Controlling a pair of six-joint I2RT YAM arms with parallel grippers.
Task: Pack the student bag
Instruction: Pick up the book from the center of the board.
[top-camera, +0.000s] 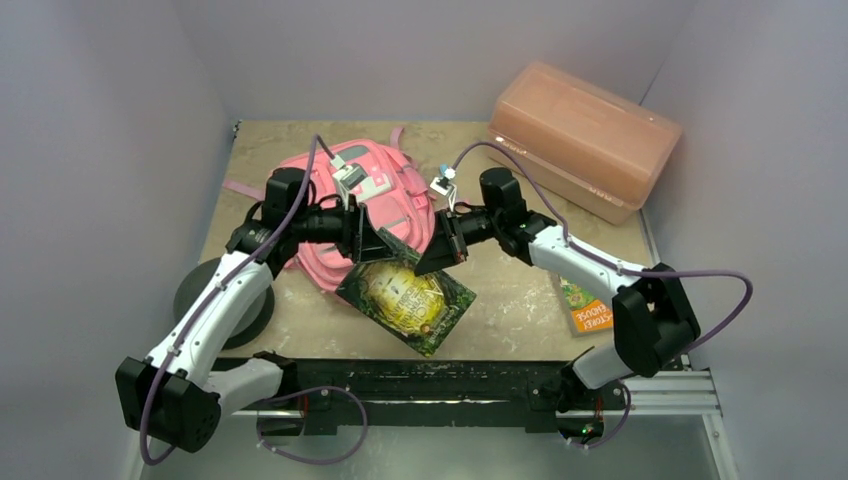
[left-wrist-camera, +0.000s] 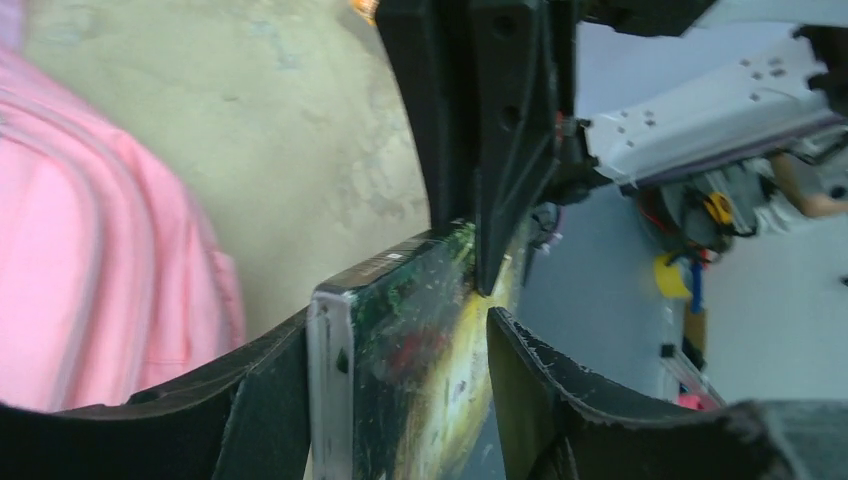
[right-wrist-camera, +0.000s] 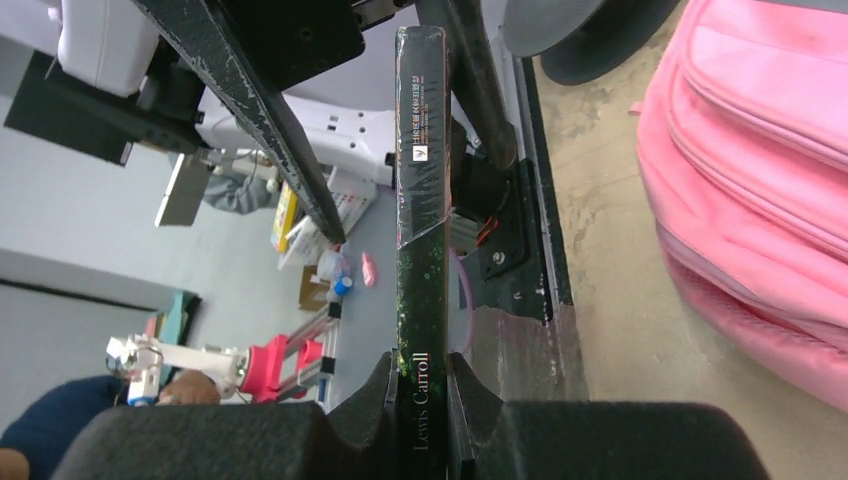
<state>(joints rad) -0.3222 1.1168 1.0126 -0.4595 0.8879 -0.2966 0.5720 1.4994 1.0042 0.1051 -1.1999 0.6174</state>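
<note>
Mid-packing: holding the dark green book with a yellow oval on its cover up, just near of the soft pink fabric backpack lying just left of centre. Clenched on the spine by the right gripper; straddled, not squeezed, by the spread fingers of the left gripper. Next, likely: closing the left gripper on the book and letting go with the right.

The book bars the student bag in front; open table lies rightward.

The top camera looks down on the whole table. Both wrist cameras sit very near (facing each other), sharing the book and pink bag.
</note>
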